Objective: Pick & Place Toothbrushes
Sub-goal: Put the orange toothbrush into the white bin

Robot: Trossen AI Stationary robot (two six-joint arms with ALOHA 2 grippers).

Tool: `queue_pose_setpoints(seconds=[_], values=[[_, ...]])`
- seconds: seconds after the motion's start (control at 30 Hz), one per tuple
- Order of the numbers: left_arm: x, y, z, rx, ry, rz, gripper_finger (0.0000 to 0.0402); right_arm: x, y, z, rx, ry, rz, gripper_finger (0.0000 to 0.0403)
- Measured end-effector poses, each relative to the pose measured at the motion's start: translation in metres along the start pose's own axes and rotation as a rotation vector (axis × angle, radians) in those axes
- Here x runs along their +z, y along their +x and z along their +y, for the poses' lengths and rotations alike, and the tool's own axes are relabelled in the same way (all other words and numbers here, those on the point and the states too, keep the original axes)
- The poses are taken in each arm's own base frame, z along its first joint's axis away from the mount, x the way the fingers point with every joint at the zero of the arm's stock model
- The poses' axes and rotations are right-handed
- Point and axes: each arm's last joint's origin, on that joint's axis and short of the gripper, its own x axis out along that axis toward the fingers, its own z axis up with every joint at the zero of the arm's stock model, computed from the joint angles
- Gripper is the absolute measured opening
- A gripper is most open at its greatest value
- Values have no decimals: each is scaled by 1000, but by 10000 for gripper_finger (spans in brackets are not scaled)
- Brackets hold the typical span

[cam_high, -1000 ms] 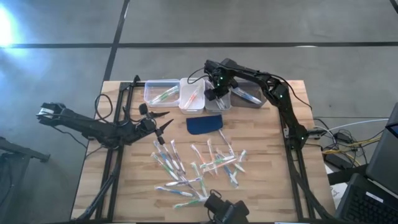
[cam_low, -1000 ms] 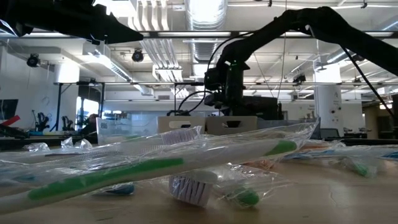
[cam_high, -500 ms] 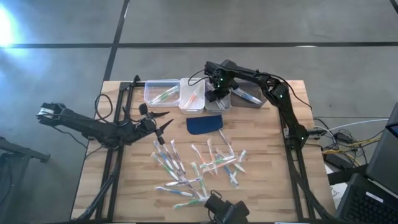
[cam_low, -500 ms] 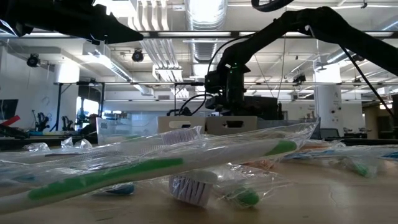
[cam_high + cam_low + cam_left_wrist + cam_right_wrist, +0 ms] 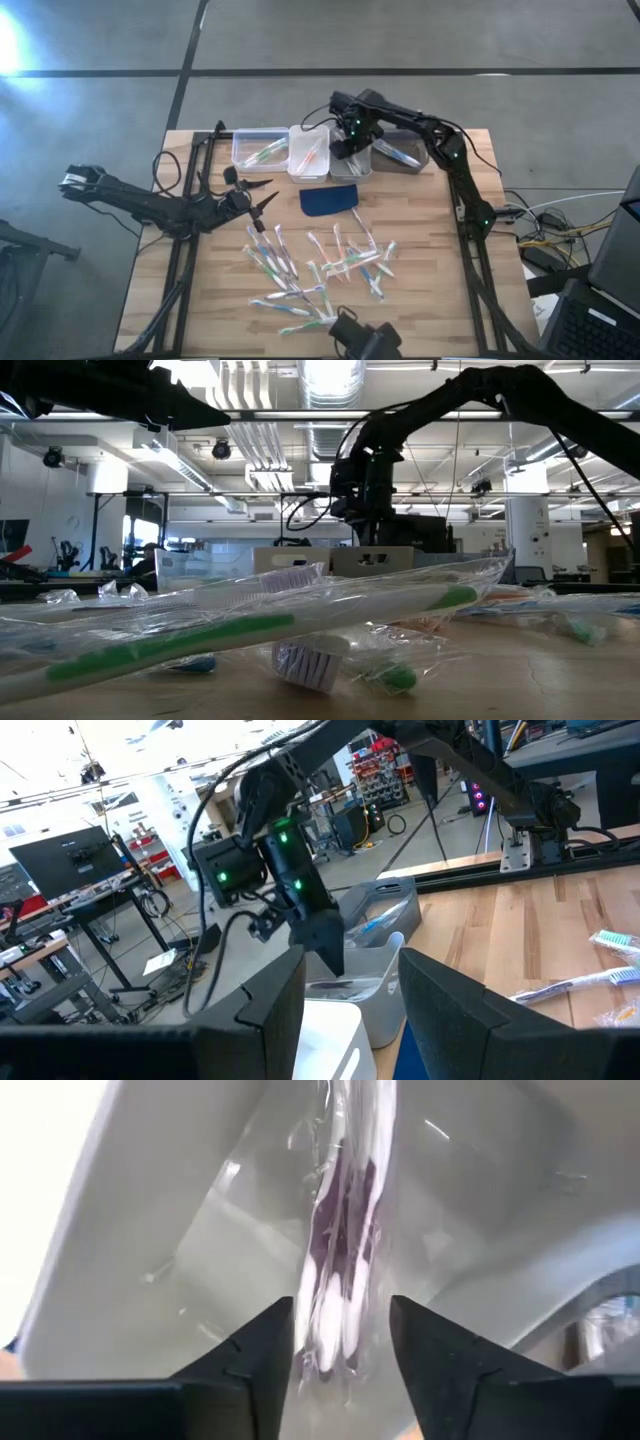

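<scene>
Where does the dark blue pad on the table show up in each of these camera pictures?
High view: the blue pad lies mid-table, just in front of the grey bin.
Low view: not visible; wrapped toothbrushes fill the foreground.
Left wrist view: a blue sliver beneath the grey bin.
Right wrist view: a small dark blue sliver at the left edge.
Shared landmark: the grey bin.

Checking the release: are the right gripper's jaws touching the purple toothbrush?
Cannot tell: right wrist view shows the right gripper over the bin, jaws flanking the purple toothbrush, any gap unclear.
</scene>
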Motion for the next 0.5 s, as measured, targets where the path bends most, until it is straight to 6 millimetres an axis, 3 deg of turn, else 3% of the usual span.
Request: queue_pose_setpoints(seconds=[0.27, 0.5], values=[[0, 0, 0, 0, 0, 0, 168, -12, -27, 5, 9, -34, -29, 201], [0, 0, 0, 0, 1, 1, 167, -27, -61, 19, 26, -127, -120, 191]])
